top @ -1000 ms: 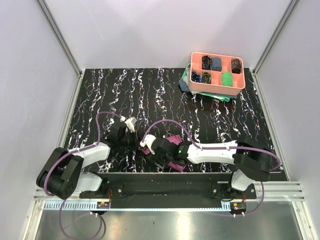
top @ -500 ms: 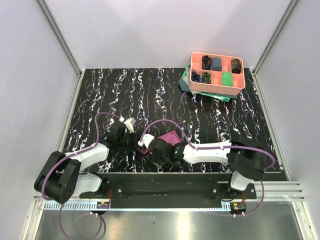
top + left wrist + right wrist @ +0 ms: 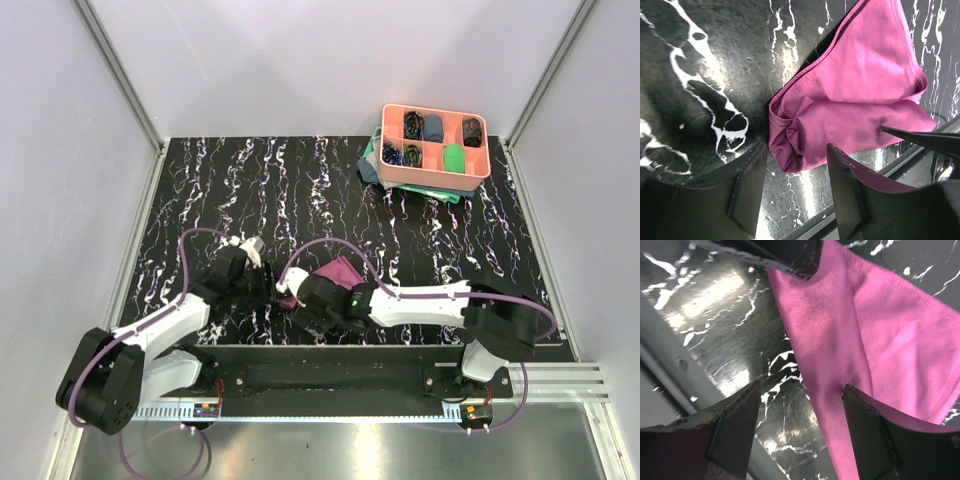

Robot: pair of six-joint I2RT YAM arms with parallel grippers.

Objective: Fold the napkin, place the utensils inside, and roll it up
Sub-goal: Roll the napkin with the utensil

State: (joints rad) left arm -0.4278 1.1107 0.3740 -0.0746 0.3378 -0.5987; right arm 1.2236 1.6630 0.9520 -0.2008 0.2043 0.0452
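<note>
Where the two claws meet close to the near edge of the black marbled table [image 3: 300, 180], the plum-purple napkin [image 3: 860, 95] is seen lying bunched on the surface. The left claw [image 3: 795, 187] is held with its jaws parted about halfway and nothing is clamped in them. The napkin's crumpled, rolled-in end lies just ahead of the gap and partly between the fingers [image 3: 747, 192], while bare table is shown ahead of one of them.

The right claw [image 3: 795, 430] is spread wider and likewise nothing is gripped. Mostly bare table is framed by its gap, and the cloth runs from well ahead down past one finger. Whether that finger is pressed on the cloth cannot be told for certain.

Each claw is crowded by the other. A dark finger of the left claw is seen directly ahead of the right claw, at the napkin's edge, and a right finger intrudes beside the left claw. From above, much of the napkin is covered by the right wrist, and only a corner shows beyond it. A purple cable [image 3: 330, 245] is arched over that arm.

Far beyond both claws, a pink tray [image 3: 440, 180] holding cloth rolls [image 3: 455, 157] is set on a teal-green cloth [image 3: 370, 168].
</note>
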